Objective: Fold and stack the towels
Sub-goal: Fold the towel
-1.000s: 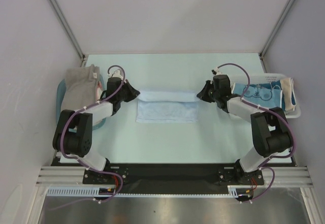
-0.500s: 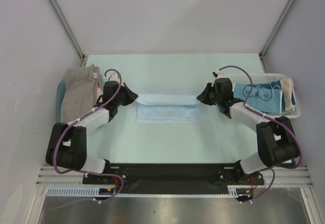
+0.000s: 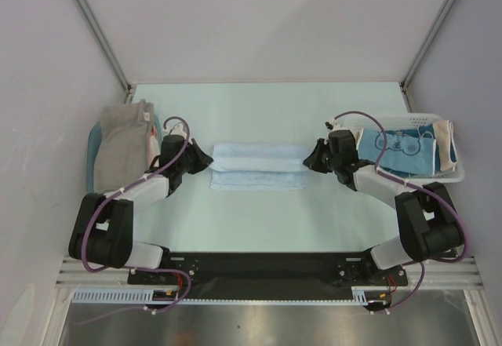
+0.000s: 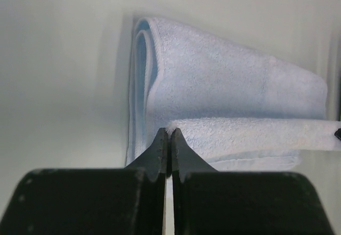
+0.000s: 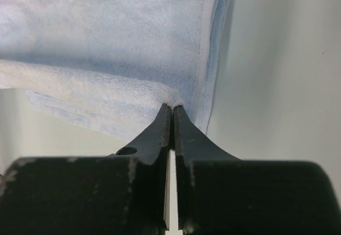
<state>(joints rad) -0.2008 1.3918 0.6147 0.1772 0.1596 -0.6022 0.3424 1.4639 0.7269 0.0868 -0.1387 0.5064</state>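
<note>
**Fold hangs on two thin corner grips**

The light blue towel lies at the middle of the desk, between the two arms. The left claw and the right claw are each pinched on one corner of its upper layer, which is raised over the doubled part below. Each grip takes only the very tip of the cloth (a sliver of pile, no more), so a corner may slip free under tension. If one arm outruns the other, the fold will likely land skewed. A grey-beige towel lies on the teal tray at the left, well apart.
</note>
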